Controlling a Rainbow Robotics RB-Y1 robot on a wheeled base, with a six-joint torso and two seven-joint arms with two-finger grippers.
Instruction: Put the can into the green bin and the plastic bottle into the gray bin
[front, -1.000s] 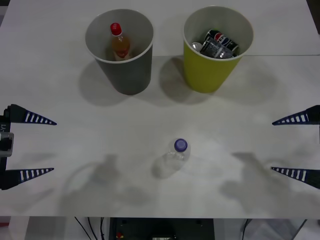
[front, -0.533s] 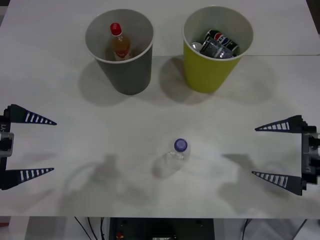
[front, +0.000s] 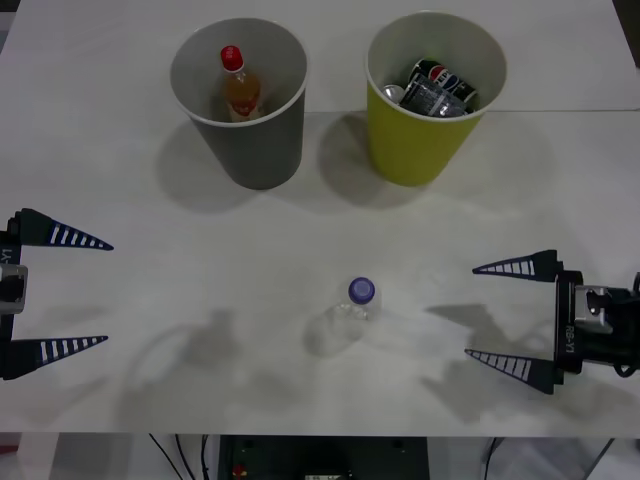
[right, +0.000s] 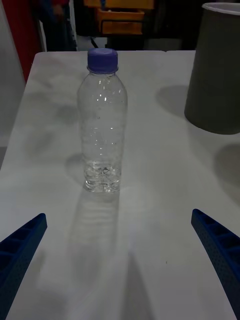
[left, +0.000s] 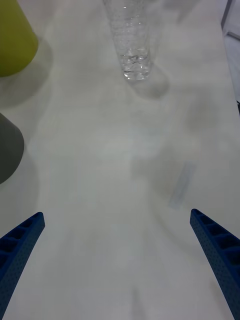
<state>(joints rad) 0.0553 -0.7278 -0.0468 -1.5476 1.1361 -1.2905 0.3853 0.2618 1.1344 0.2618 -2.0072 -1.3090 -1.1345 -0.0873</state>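
Clear ribbed plastic bottle (front: 352, 312) (purple-capped) upright.

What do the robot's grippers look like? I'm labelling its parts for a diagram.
Each gripper has two long, pointed, wedge-shaped fingers, blue with see-through slots between ribs along the sides. The right gripper mounts on a black boxy body with a grey metal part behind. The left gripper joins a dark body with a grey block at the table's left edge.

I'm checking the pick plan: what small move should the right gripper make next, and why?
Probably slide the right gripper further toward the bottle: it is open and level with the upright bottle, but a stretch of table separates them. The left gripper waits, open, at the table's left edge.
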